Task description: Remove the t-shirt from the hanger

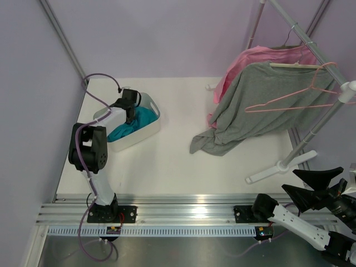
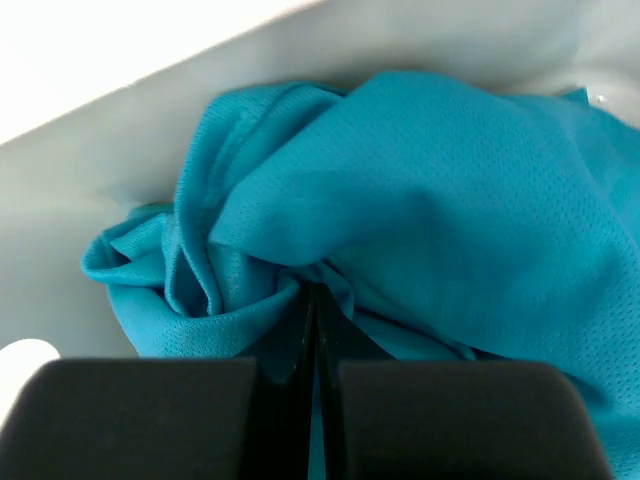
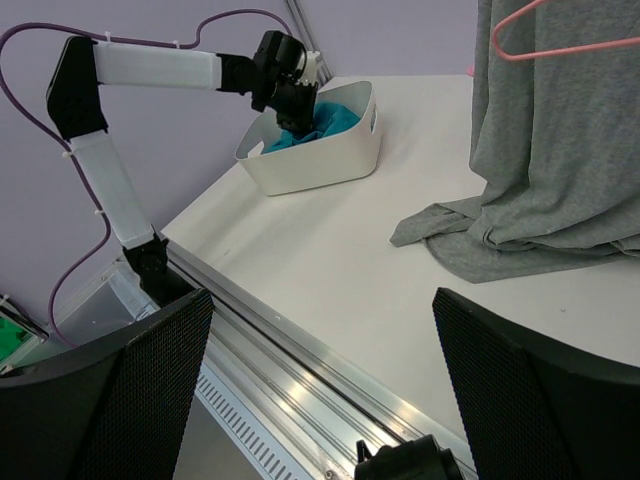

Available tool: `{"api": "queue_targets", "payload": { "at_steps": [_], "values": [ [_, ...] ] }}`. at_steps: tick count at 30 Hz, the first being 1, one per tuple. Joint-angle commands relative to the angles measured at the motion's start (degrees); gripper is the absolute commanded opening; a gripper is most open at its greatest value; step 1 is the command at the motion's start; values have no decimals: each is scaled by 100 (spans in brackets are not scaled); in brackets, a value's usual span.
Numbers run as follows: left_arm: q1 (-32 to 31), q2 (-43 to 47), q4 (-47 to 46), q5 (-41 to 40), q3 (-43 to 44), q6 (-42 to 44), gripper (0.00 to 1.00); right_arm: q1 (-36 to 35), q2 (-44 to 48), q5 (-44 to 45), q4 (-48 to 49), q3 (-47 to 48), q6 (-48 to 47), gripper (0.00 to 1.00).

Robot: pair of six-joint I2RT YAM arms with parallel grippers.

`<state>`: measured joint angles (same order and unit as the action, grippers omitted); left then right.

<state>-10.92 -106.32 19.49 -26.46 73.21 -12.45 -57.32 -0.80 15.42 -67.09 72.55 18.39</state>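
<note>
Your left fingers (image 2: pixel 150 420) are pinched on the t-shirt (image 2: pixel 420 200), bunched in the white bin (image 1: pixel 146 129) near the counter (image 1: pixel 183 161) edge; right fingers (image 3: pixel 540 390) gape wide, grey shirt (image 1: pixel 261 105) and bare hanger (image 1: pixel 300 97) ahead.

Reaches the left arm (image 1: pixel 89 151) up from its base with the elbow folded high and the forearm stretched forward, the left gripper (image 1: pixel 131 115) tipped downward, jaws pinched together on a fold of the t-shirt (image 2: pixel 420 200). Holds the right arm (image 1: pixel 295 219) low and folded by its base, the right gripper (image 1: pixel 305 184) roughly level, aimed toward the left arm, jaws spread wide around nothing.
</note>
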Motion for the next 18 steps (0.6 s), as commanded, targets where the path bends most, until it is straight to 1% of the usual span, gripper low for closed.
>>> {"api": "queue_targets", "payload": {
  "at_steps": [1, 3, 4, 5, 6, 7, 8, 11, 12, 14, 15, 18],
  "values": [
    [-16, 58, 213, 229, 317, -214, 0, 2, 273, -21, 231, -48, -46, 100],
    [-16, 295, 240, 150, 299, -171, 1, 2, 221, -39, 258, -48, 6, 99],
    [-16, 583, 275, 54, 290, -153, 5, 2, 203, -74, 258, -57, 59, 99],
    [-16, 882, 319, 62, 290, -109, 16, 2, 194, -74, 284, -75, 103, 100],
    [-16, 885, 354, 62, 290, -100, 25, 2, 185, -74, 293, -75, 112, 100],
    [-24, 1198, 389, 62, 290, -109, 36, 2, 177, -22, 302, -83, 112, 100],
    [-24, 1367, 389, 97, 229, -117, 53, 2, 150, 13, 319, -92, 112, 100],
    [-33, 2007, 398, 386, 97, -109, 67, 2, 98, 128, 311, -101, 138, 99],
    [-25, 2132, 398, 552, 27, -117, 70, 2, 97, 137, 293, -84, 156, 99],
    [-24, 2343, 538, 659, -8, -170, 71, 2, -69, 102, 284, -75, 226, 100],
    [-24, 2370, 721, 677, 0, -214, 70, 2, -78, 84, 293, -83, 287, 100],
    [-25, 2519, 890, 790, -96, -276, 66, 2, -78, 31, 319, -84, 384, 100]
  ]
}}
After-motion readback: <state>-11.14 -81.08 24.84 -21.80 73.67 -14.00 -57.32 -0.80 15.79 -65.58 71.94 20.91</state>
